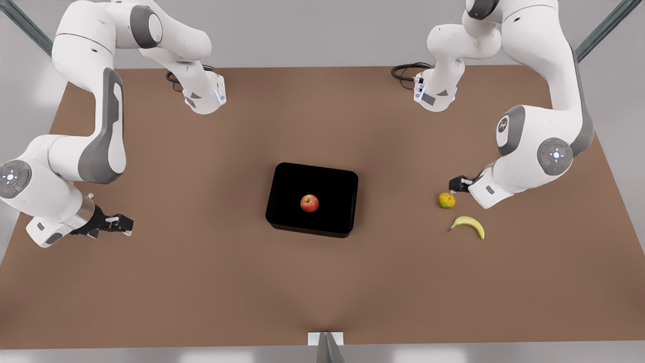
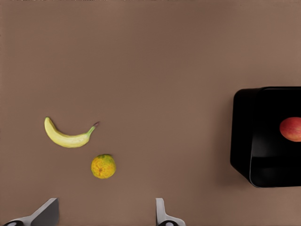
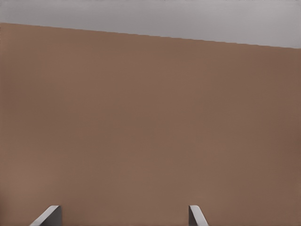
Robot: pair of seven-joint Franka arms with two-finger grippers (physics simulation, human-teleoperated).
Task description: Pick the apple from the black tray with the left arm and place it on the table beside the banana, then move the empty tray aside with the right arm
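A red apple (image 1: 309, 203) (image 2: 291, 129) lies in the middle of the glossy black tray (image 1: 335, 186) (image 2: 263, 155) at the centre of the brown table (image 1: 201, 282) (image 3: 150, 117). The yellow banana (image 1: 469, 225) (image 2: 66, 138) lies on the table toward the front view's right. My left gripper (image 1: 454, 185) (image 2: 104, 214) hangs open there, just above a round yellow-green-orange fruit, with nothing between its fingers (image 2: 161, 213). Far from the tray, at the front view's left, my right gripper (image 1: 122, 223) (image 3: 122, 215) waits open over bare table.
The round yellow-green-orange fruit (image 1: 446, 200) (image 2: 103, 166) sits just behind the banana, close under the left gripper. Black cables (image 1: 407, 71) lie at the table's far edge by the arm bases. Grey frame posts (image 1: 602, 25) stand at the corners.
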